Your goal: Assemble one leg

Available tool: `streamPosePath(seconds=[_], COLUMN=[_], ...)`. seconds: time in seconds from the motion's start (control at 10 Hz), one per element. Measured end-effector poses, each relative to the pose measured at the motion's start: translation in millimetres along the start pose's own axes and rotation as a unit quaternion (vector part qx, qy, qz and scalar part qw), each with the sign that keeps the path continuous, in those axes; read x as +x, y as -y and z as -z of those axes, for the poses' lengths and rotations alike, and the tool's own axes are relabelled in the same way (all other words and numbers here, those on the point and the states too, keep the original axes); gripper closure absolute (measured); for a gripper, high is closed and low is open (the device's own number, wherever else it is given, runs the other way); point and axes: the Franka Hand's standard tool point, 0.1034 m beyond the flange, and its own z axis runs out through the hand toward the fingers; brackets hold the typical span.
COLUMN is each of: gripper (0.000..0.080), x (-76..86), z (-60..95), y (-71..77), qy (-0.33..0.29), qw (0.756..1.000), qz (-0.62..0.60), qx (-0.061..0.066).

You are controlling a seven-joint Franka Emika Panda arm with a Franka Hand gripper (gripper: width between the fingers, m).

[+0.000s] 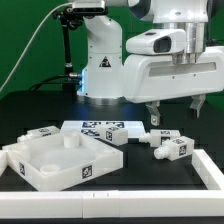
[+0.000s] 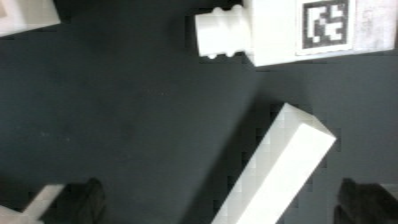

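Observation:
Several legs, small white blocks with black-and-white tags, lie on the black table. Two are at the exterior view's right, one is in the middle and one at the left. My gripper hangs open and empty above the table, not touching any leg. In the wrist view one leg with a round peg end and a tag lies well ahead of my gripper. The dark fingertips show at the frame's corners, far apart.
A large white tray-shaped part sits at the exterior view's front left. The marker board lies behind it. A white rail borders the table's front and right; a white bar runs between my fingers in the wrist view.

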Motion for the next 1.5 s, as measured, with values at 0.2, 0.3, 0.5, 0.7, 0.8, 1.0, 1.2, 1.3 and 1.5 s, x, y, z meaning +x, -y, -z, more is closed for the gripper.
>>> streamPosePath(seconds=[0.2,0.3,0.5,0.7,0.8,1.0,1.2,1.3,1.5], gripper=[0.015,0.015,0.015,0.015,0.015,0.015,0.015,0.015,0.015], x=[-0.3,-0.6,-11.9,-20.9,-20.5,-19.7,-21.1,-27.2,-34.7], z=[-0.3,-1.0,-8.5,-15.8,-16.0,-16.3,-18.8,-29.1,-45.7], y=[-0.1,1.1,17.1,24.9,16.3,20.7,22.5,24.2,31.6], qy=[0.0,-0.002,-0.017,-0.015,-0.022,-0.02,-0.014,-0.001,0.014], qw=[1.0,1.0,0.99,0.973,0.962,0.944,0.921,0.905,0.865], qz=[0.0,-0.011,-0.137,-0.23,-0.272,-0.327,-0.388,-0.424,-0.5], qx=[0.0,0.0,0.005,0.018,0.032,0.036,0.044,0.047,0.049])
